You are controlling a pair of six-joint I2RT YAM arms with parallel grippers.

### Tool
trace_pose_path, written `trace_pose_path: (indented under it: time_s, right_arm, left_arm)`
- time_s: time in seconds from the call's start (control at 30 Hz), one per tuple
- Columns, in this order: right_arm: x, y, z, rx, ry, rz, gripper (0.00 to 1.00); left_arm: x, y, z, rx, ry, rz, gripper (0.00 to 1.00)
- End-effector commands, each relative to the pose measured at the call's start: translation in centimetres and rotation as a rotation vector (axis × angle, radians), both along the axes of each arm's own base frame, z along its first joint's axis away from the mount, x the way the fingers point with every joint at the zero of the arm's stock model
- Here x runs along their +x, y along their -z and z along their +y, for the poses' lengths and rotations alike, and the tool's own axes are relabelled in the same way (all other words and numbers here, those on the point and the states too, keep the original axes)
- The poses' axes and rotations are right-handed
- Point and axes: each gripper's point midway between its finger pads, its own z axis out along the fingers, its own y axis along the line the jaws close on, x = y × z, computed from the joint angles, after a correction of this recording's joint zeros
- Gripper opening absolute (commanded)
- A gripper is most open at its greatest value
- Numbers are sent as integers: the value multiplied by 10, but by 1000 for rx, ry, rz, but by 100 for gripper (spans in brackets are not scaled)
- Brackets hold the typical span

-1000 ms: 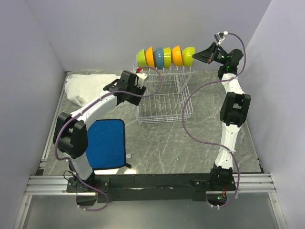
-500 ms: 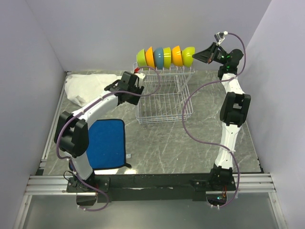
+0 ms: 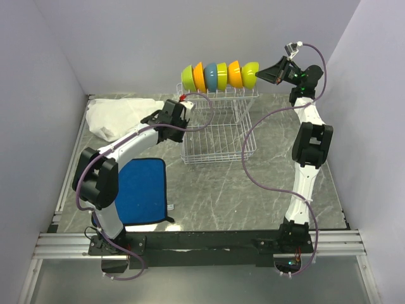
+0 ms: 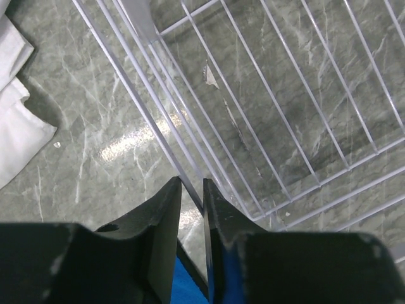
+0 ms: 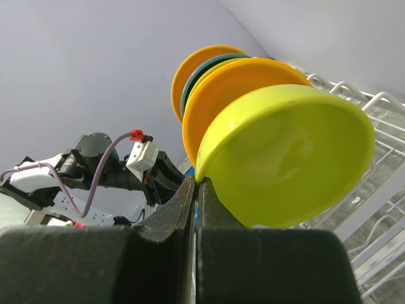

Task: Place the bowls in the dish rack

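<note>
Lining the dish rack (image 3: 215, 161), top centre: six bowls (image 3: 221, 75) on edge. Right gripper (image 5: 195, 181) clenched; left gripper (image 4: 192, 185), state unclear.

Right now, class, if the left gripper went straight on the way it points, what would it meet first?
The dish rack: the rim wires of its lower basket cross right at the tips of the left gripper, perhaps already between them. Behind them lies the marble tabletop. Depth is unclear.
</note>
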Motion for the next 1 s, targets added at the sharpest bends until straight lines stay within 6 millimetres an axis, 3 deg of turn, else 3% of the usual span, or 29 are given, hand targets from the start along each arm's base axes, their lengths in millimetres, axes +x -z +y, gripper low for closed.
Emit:
trace_pose_path:
  time_s: [0.0,0.47,0.97]
  right_arm:
    - [-16,-53,-2,-14,39,-164,0]
    - [-26,-58,15,-1,10,-159,0]
    - [-36,-58,40,3,-45,-150,0]
  left_arm:
    - [4,1,7,-9,-29,-4,24]
    - [23,-7,44,17,-92,-32,10]
    - [33,-3,88,79,-130,-58,11]
